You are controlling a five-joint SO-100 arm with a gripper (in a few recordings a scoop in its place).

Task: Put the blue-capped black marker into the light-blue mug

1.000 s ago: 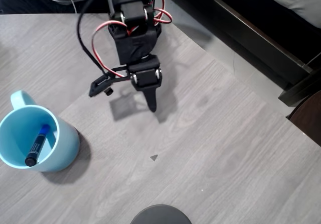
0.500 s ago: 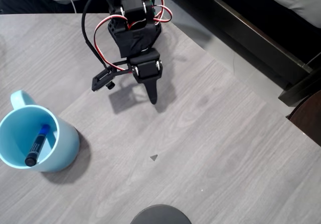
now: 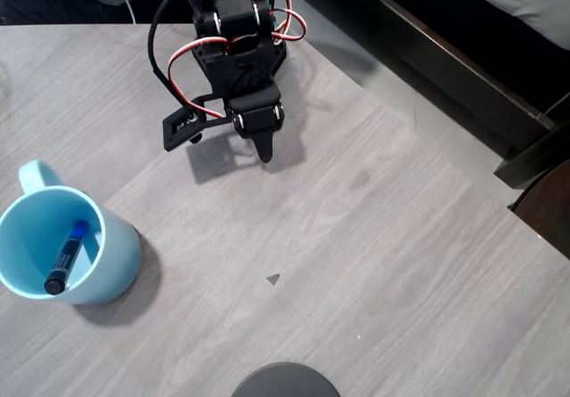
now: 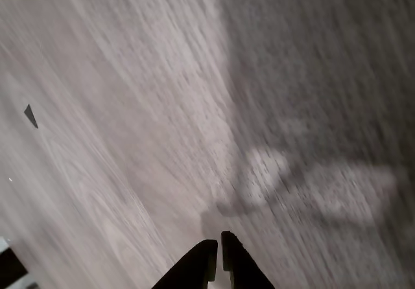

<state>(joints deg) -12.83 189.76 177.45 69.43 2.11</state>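
The blue-capped black marker [image 3: 67, 256] stood slanted inside the light-blue mug [image 3: 111, 263] at the tabletop's [image 3: 374, 263] near left, so placement appeared complete. The gripper [image 3: 264, 152], fingers together and empty, hung well apart at the table's far middle.

Matt grey wood-grain table [image 3: 383, 263]

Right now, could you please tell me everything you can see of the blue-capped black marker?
In the overhead view, the blue-capped black marker is slim, with a black barrel and a bright blue cap. It lies slanted inside the light-blue mug at the table's left, cap end pointing up-right in the picture, black end against the near rim. Nothing but the mug touches it; the gripper is well away.
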